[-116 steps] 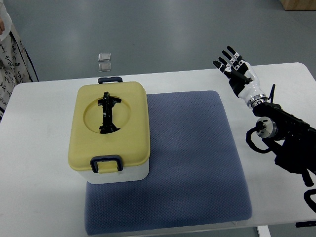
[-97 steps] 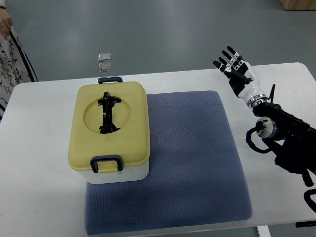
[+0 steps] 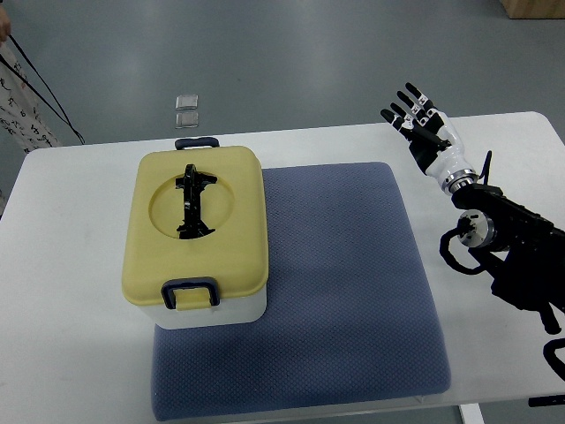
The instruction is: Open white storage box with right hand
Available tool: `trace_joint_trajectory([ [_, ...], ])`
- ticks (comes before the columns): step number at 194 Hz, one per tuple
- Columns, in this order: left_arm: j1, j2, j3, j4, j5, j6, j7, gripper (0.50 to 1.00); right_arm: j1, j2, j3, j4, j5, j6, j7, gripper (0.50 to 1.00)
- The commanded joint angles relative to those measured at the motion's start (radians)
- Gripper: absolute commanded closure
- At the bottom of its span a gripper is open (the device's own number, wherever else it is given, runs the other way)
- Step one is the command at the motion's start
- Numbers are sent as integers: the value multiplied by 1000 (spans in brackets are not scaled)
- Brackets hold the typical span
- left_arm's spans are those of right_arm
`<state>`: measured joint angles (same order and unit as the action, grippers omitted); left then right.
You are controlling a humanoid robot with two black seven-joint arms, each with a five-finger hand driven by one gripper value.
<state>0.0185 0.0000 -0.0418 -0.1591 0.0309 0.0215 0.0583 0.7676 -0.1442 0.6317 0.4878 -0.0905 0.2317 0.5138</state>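
Top view is showing the right robot hand [image 3: 424, 124] hovering over the counter's [image 3: 71, 265] far right corner, fingers spread, holding nothing, exactly as half a second ago. Nothing is changing there, so the reach is not starting. Well apart to the left, the box [image 3: 196, 238] is sitting shut, yellow lid [image 3: 199, 221] down, front latch [image 3: 190, 293] closed, on the mat [image 3: 344, 291]
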Motion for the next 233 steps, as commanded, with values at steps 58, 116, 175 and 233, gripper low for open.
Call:
trace_joint_trajectory([
  [58, 0, 0, -1, 0, 1, 0, 0, 500, 4, -5, 0, 0, 0, 0, 2, 568],
  [116, 0, 0, -1, 0, 1, 0, 0, 500, 5, -11, -4, -5, -2, -14, 2, 568],
  [175, 0, 0, -1, 0, 1, 0, 0, 500, 45, -12, -35, -2, -14, -41, 2, 570],
  [233, 0, 0, -1, 0, 1, 0, 0, 500, 170, -52, -241, 2, -20, -55, 2, 568],
])
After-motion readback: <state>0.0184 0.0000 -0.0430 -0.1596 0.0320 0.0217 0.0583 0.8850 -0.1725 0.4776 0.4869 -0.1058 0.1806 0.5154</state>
